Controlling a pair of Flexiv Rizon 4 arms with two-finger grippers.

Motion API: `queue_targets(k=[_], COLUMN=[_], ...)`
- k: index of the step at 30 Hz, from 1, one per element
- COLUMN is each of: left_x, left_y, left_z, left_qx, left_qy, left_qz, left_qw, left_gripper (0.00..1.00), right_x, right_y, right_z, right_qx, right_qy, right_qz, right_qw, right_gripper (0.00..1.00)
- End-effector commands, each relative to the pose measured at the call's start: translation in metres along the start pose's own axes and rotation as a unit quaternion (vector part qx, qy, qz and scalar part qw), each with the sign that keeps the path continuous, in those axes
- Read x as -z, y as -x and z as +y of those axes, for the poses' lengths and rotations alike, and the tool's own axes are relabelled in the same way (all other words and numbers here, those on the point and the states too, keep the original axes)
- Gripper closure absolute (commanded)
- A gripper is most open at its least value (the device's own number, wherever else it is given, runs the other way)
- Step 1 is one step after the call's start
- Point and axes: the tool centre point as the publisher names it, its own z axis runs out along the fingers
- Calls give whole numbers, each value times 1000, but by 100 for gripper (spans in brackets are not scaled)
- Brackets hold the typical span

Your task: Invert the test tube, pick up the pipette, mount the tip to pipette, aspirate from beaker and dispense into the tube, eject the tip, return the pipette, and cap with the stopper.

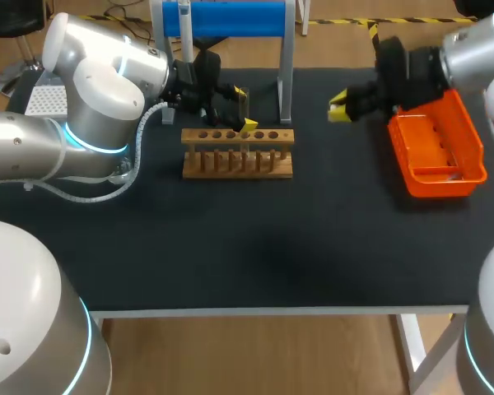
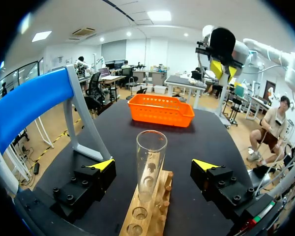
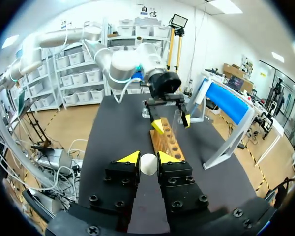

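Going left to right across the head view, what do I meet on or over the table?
left arm → wooden rack → right end effector → orange basket. The left end effector and the blue stand overlap the rack, so they are left out.

The test tube (image 2: 150, 162) is clear glass and stands upright in a hole of the wooden rack (image 2: 155, 206) — open mouth up, most of its length rising above the rack's top bar. It stands between the left claw's (image 2: 154, 165) spread fingers, touching neither. The stopper (image 3: 148, 164) — a small white rounded piece — sits pinched between the right claw's (image 3: 148, 158) yellow tips, over the dark worktop (image 3: 113, 128), apart from the rack.
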Motion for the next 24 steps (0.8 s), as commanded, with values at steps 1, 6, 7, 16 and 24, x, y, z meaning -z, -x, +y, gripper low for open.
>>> queue_targets(k=[1,6,7,16,24], left_x=[0,0,0,-2,-7], left_y=[0,0,0,2,6], left_z=[0,0,0,-1,-2], left_qx=[0,0,0,-2,-12], left_qy=[1,1,1,3,9], left_qz=[1,1,1,3,11], left_qw=[1000,1000,1000,1000,1000], left_gripper=[0,0,0,0,0], right_x=[11,11,11,11,11], right_y=[1,1,1,1,1], right_z=[6,6,6,6,6], right_qx=[-1,-1,-1,-1,-1], right_qy=[-8,-8,-8,-8,-8], right_qz=[14,14,14,14,14], right_qw=[1000,1000,1000,1000,1000], right_gripper=[100,100,100,100,100])
